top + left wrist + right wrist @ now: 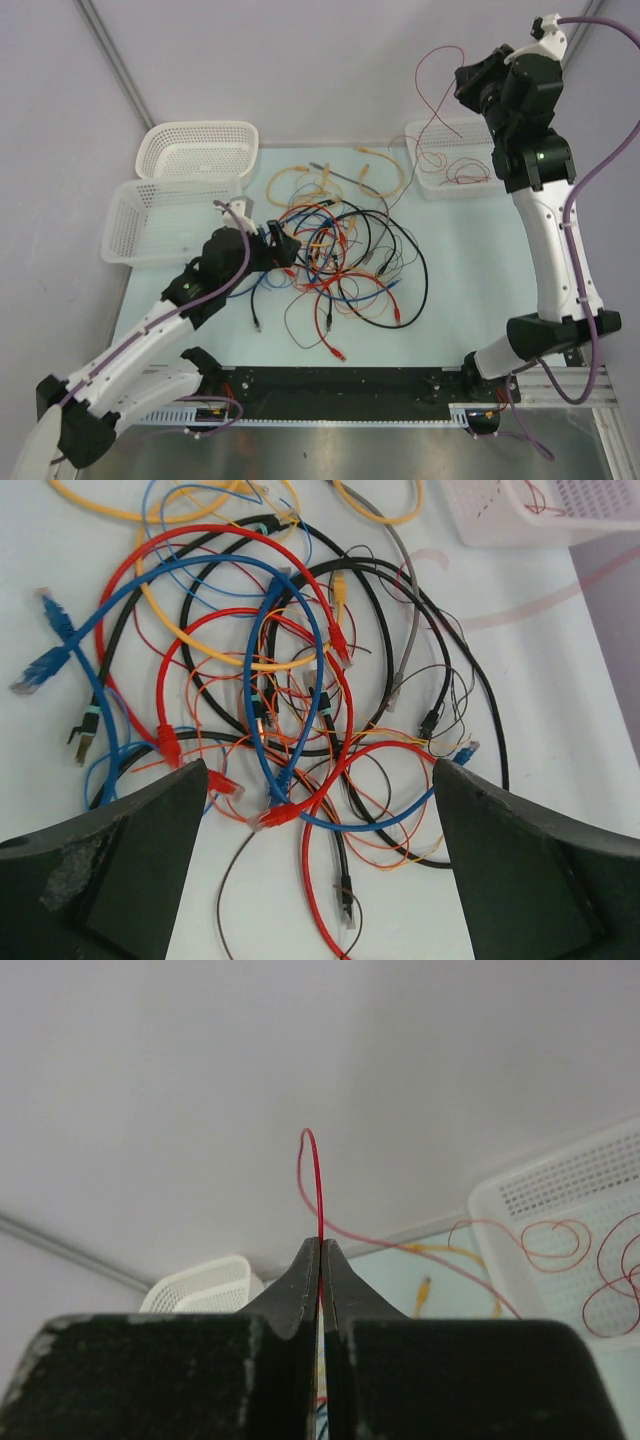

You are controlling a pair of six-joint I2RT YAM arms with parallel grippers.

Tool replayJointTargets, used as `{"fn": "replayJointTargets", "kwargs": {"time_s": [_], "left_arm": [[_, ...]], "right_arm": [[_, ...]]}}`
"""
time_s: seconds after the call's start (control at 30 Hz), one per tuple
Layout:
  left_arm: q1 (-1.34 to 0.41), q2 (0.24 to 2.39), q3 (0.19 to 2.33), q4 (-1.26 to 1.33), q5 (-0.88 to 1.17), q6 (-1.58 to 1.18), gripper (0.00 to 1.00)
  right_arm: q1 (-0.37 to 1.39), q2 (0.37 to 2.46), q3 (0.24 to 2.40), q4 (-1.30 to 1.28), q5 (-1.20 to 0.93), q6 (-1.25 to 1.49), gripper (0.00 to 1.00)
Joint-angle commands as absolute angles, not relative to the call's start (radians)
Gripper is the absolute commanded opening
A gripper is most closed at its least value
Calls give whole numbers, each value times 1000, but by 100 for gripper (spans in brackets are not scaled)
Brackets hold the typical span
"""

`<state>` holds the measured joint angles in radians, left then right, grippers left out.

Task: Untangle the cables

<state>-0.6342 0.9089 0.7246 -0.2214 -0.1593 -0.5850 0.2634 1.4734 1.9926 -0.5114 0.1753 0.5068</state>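
Tabletop [470, 270] cables [345, 255] lie just ahead of the wide-open left gripper [320, 770]; right gripper [320, 1245] pinches a red wire [318, 1175] aloft.

No readable writing in any of the three views.
No letters, numbers, brand marks, labels or signs can be made out on the cables [345, 262], the white baskets [200, 128] or the table [470, 275]; every surface looks plain.
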Motion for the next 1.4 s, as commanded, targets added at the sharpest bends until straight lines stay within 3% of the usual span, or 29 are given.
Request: {"fn": "replayJointTargets", "kwargs": {"time_s": [0.0,0.27,0.67,0.97,1.27,1.3,1.37], "left_arm": [[-629,766,701,-298,-215,-571,100],[-627,683,638,-311,-216,-572,99],[-629,775,624,-250,-181,-568,100],[-629,884,624,-189,-156,-591,100],[-629,933,624,-157,-130,-612,99],[-629,934,623,-155,-126,-614,100],[-629,933,623,-156,-114,-618,100]], "right_arm": [[190,1587,2158,-397,152,566,0],[57,1808,2483,-402,109,640,0],[-107,1971,2516,-313,84,706,0],[-123,2086,2442,-287,87,643,0],[-117,2005,1964,-161,115,618,0],[-118,2023,1967,-181,114,611,30],[-112,2039,2003,-254,130,598,62]]}}
